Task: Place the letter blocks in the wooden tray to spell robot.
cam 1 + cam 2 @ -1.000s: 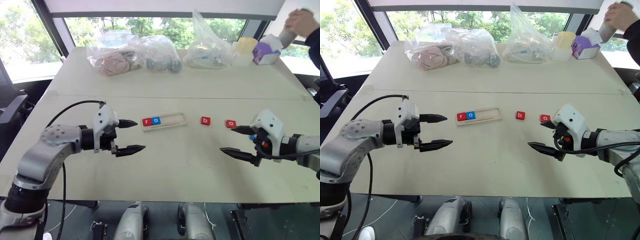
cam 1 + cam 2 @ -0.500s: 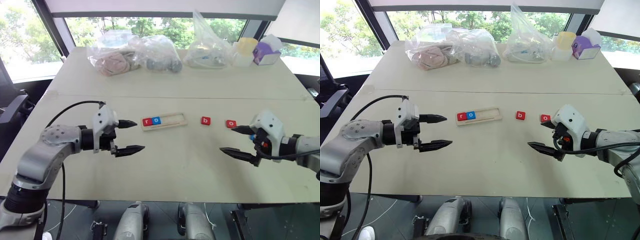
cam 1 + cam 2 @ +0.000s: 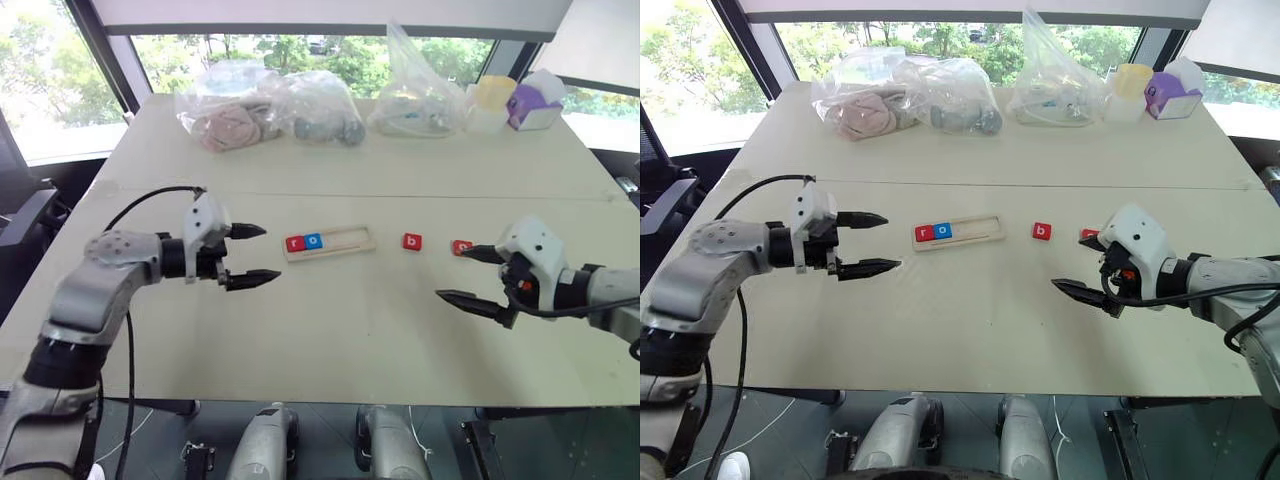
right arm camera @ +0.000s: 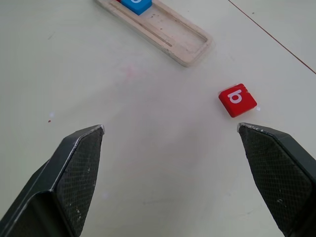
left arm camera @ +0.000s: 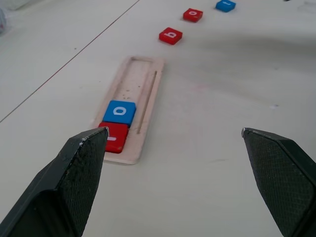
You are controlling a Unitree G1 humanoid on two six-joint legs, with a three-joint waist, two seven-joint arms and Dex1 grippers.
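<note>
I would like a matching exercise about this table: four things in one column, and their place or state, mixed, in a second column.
Things:
1. red r tile
2. red b tile
3. plastic bags
4. left gripper

Places or states:
A. far side of the table
B. fingers open, holding nothing
C. at the end of the wooden tray, next to the blue o tile
D. on the table, right of the tray

Pairs: 1-C, 2-D, 3-A, 4-B
</note>
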